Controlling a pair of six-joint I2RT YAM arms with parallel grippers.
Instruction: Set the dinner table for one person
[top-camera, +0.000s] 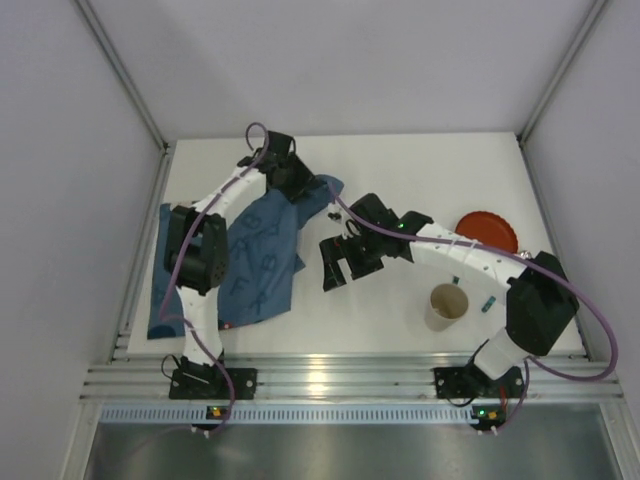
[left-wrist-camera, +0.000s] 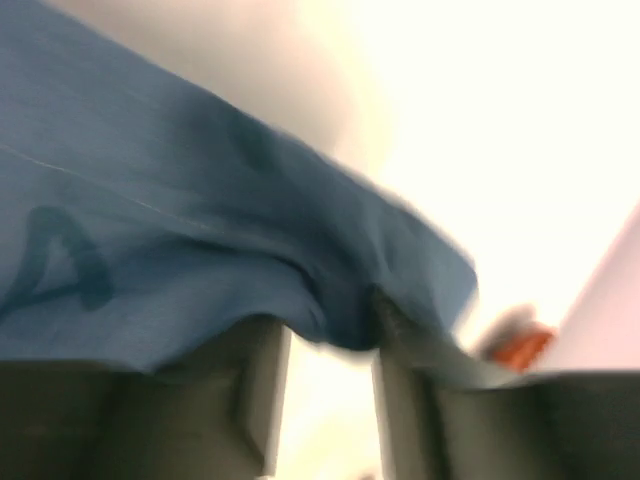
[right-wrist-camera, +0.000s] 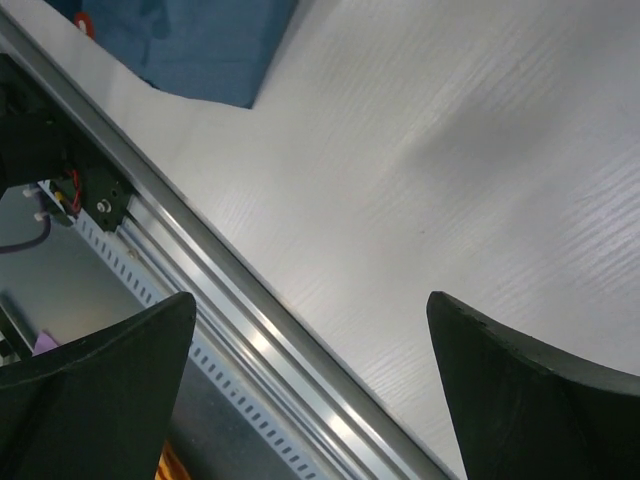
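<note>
Early in the job, by the look of it. Leftmost, on the left part of the dinner table (top-camera: 410, 165): a blue letter-printed placemat (top-camera: 250, 265), rumpled and skewed, its near edge close to the aluminium rail (top-camera: 320, 380) but not squared to it. At the cloth's far right corner, the left gripper (top-camera: 300, 185), low over the fabric. In its own wrist view, fingers (left-wrist-camera: 250, 400) narrowly parted with a fold of cloth bunched across the tips, too blurred to tell whether pinched or merely draped. Probably mid-straightening, so best counted as unfinished. Just right of the cloth, over bare tabletop near the middle, the right gripper (top-camera: 342, 268), jaws spread wide and holding nothing, only white surface and rail between them in the wrist view. Farther right, near the front, a paper cup (top-camera: 447, 305), upright and well apart from the placemat. Beside it, two small dark bits (top-camera: 489, 303), too small to name. Farthest right and toward the back, a red plate (top-camera: 487, 230), flat near the table's right edge, also well apart from the cloth. Nothing on the placemat yet. Left to do, judging from this: flatten and square the cloth, bring the plate onto it, set the cup alongside, add any cutlery.
</note>
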